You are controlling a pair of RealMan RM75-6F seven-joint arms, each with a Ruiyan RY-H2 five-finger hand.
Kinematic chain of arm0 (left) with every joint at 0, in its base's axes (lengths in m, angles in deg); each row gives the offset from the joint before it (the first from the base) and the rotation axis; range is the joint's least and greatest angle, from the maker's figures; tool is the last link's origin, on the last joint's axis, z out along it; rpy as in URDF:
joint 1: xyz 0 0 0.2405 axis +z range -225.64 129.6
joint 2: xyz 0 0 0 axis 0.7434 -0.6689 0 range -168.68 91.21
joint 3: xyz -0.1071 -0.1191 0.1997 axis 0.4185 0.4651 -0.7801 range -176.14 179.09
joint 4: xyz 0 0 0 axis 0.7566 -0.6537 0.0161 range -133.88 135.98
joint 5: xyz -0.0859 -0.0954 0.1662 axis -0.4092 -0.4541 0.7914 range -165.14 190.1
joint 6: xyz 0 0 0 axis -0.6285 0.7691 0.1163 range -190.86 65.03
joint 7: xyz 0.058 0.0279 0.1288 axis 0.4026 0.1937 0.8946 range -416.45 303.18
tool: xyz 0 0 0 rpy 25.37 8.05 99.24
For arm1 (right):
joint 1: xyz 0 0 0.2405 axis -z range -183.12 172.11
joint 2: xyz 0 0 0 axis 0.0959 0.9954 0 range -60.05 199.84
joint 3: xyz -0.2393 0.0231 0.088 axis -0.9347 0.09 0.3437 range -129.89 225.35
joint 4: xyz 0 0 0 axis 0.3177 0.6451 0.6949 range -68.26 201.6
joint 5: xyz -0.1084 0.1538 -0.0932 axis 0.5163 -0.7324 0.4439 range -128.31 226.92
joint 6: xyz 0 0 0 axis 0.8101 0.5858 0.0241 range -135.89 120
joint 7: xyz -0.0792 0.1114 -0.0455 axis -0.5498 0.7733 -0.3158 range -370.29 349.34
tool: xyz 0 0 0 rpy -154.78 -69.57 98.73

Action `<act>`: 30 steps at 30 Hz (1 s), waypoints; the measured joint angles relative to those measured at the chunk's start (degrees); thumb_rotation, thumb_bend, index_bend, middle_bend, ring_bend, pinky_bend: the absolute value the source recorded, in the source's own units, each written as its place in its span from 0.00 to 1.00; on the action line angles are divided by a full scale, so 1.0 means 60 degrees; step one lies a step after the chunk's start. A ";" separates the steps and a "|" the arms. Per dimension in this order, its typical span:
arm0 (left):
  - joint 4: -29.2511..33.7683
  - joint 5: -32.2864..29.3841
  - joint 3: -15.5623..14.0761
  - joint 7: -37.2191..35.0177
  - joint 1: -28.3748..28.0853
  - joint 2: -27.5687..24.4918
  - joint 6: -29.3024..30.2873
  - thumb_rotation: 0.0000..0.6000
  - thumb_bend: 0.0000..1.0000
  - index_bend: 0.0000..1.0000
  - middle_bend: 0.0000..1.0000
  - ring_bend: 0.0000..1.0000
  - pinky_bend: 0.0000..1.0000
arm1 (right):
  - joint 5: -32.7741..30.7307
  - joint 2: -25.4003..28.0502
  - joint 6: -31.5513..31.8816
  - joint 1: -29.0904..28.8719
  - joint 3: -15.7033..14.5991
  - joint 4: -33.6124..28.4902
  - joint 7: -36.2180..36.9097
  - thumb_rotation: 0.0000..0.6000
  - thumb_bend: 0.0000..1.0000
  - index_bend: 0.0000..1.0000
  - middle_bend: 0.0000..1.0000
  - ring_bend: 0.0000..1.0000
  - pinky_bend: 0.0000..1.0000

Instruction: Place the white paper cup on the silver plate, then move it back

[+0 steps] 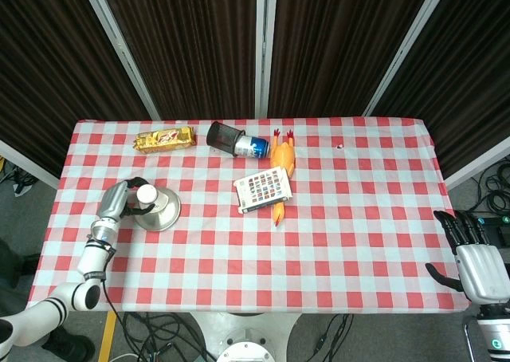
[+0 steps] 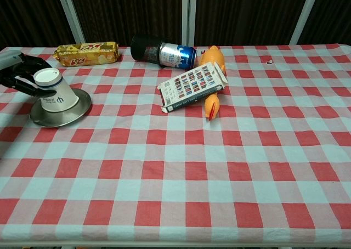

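Observation:
The white paper cup (image 1: 147, 195) (image 2: 53, 92) is upside down and tilted, its wide rim over the left part of the silver plate (image 1: 163, 214) (image 2: 71, 113). My left hand (image 1: 118, 202) (image 2: 16, 73) holds the cup from the left, fingers wrapped round its upper part near the blue band. Whether the rim still touches the plate is unclear. My right hand (image 1: 476, 258) hangs off the table's right front corner, fingers spread and holding nothing; only the head view shows it.
A yellow biscuit packet (image 1: 164, 139) (image 2: 88, 52) lies at the back left. A black mesh holder with a blue can (image 1: 237, 139) (image 2: 164, 52), an orange rubber chicken (image 1: 283, 159) (image 2: 211, 103) and a patterned box (image 1: 263, 190) (image 2: 193, 85) sit mid-table.

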 measured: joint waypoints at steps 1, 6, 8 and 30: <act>0.0132 0.0123 -0.0069 -0.0045 0.0040 -0.0010 0.0059 1.00 0.26 0.44 0.42 0.28 0.25 | 0.0001 -0.0001 -0.0025 -0.0014 -0.0003 0.0003 0.0004 1.00 0.13 0.04 0.10 0.00 0.00; 0.1040 0.0743 -0.0393 -0.0320 0.0194 -0.0215 0.0335 1.00 0.26 0.44 0.42 0.28 0.25 | -0.0042 0.0002 -0.0093 -0.0056 -0.0006 0.0030 0.0040 1.00 0.13 0.04 0.10 0.00 0.00; 0.1315 0.0984 -0.0525 -0.0362 0.0212 -0.0353 0.0434 1.00 0.26 0.44 0.42 0.28 0.25 | -0.0067 0.0010 -0.0092 -0.0059 0.0004 0.0032 0.0036 1.00 0.13 0.04 0.10 0.00 0.00; 0.1883 0.1220 -0.0623 -0.0280 0.0195 -0.0745 0.0383 0.99 0.26 0.44 0.42 0.28 0.25 | -0.0061 0.0026 -0.0049 -0.0062 -0.0021 0.0016 0.0047 1.00 0.13 0.04 0.10 0.00 0.00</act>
